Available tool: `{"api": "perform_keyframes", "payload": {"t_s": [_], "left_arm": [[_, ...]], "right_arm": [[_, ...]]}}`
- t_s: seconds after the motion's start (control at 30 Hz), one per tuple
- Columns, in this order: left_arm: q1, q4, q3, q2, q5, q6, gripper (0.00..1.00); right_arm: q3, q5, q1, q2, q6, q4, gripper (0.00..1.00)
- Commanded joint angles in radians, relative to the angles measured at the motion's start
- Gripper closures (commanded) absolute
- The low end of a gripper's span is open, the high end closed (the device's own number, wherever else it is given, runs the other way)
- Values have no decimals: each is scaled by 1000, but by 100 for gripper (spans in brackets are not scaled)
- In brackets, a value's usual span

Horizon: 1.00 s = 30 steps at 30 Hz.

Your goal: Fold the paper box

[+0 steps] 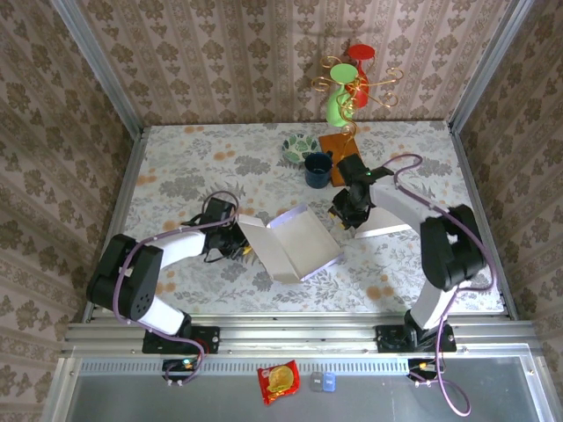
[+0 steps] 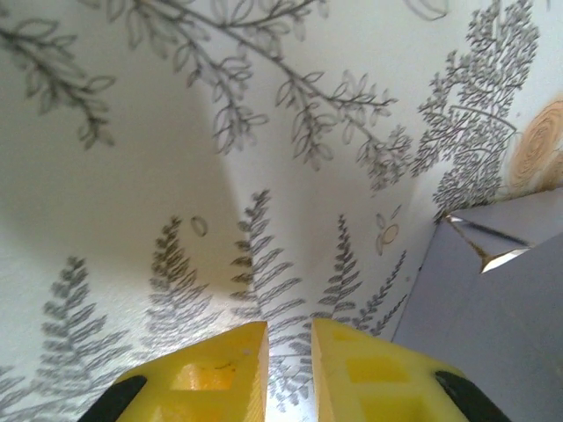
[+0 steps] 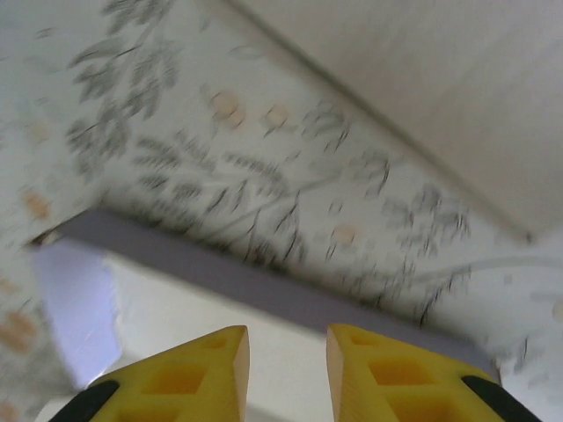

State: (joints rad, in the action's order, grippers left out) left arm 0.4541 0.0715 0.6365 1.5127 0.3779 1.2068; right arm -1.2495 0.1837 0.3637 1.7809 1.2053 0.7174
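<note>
While the paper box [image 1: 299,246] lies half-open mid-table, our left gripper [image 2: 288,327] narrowly parted beside its flap and our right gripper [image 3: 287,334] slightly parted above its edge, the 2 of them empty, we risk sliding the light, unpinned box instead of creasing it.

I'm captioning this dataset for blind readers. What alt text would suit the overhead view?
A half-folded white paper box lies between the robot's left hand, at its left flap, and right hand, by its far right corner. A blue cup and a bowl stand behind.
</note>
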Motion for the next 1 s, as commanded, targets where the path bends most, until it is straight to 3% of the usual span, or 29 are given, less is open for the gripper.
{"api": "perform_keyframes", "payload": {"t_s": [0.0,0.2,0.63,0.97], "left_arm": [[28,-56,11,18,-9,39,79],[39,-108,31,53,0,64,79],[38,-461,-33,151,-14,160,85],[37,-576,-18,216,17,190,87]], "right_arm": [[-28,24,1,76,-37,-16,70],[-11,76,12,132,-14,-66,71],[116,146,53,63,84,-151,72],[165,152,93,32,158,-173,72]]}}
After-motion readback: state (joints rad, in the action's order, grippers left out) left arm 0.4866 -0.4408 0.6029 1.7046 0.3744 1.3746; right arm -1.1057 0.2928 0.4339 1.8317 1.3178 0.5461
